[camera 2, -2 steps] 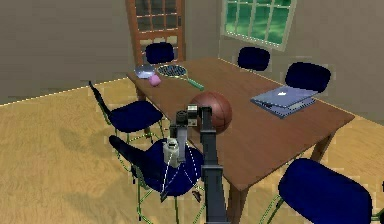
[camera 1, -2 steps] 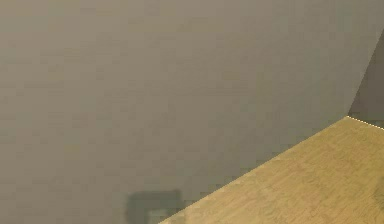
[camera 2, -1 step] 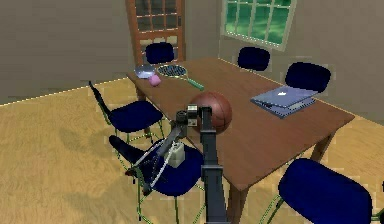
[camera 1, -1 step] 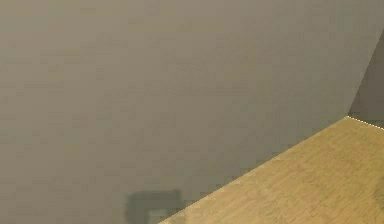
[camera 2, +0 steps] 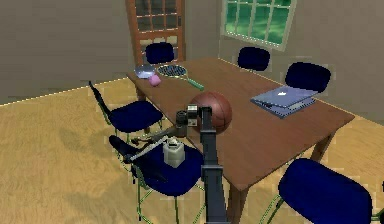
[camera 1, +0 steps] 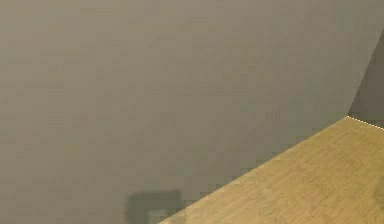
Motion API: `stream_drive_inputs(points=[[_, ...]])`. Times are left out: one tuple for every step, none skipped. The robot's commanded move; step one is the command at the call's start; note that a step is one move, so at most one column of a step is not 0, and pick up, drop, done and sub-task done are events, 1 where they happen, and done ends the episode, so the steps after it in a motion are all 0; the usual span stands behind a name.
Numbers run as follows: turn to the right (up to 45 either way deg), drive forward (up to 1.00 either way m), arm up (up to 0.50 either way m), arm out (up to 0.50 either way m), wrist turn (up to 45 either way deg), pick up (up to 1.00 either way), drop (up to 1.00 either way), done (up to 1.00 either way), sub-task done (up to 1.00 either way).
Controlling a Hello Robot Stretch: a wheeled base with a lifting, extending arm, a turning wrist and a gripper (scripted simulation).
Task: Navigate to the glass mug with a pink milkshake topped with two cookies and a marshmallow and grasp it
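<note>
A small pink object [camera 2: 152, 77] stands at the far left corner of the long wooden table [camera 2: 250, 130], beside a tennis racket [camera 2: 172, 71]. My arm [camera 2: 210, 170] rises from the bottom edge of the arm side view along the table's near left edge. The gripper [camera 2: 172, 128] is at its far end, over a blue chair [camera 2: 170, 172] and well short of the pink object. I cannot tell whether it holds anything. A reddish-brown ball [camera 2: 216, 110] lies on the table right next to the wrist.
Several blue chairs [camera 2: 135, 115] ring the table, and a small white box [camera 2: 174, 155] sits on the nearest seat. A laptop [camera 2: 283, 98] lies on the table's right. A wooden door [camera 2: 155, 25] and a window [camera 2: 258, 20] are behind. A grey wall [camera 1: 150, 90] stands close ahead.
</note>
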Motion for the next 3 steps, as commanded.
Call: stream_drive_inputs(points=[[0.0, 0.00, 0.00, 0.00, 45.0, 0.00, 0.00, 0.00, 0.00], [0.0, 0.00, 0.00, 0.00, 27.0, 0.00, 0.00, 0.00, 0.00], [0.0, 0.00, -0.30, 0.00, 0.0, 0.00, 0.00, 0.00, 0.00]])
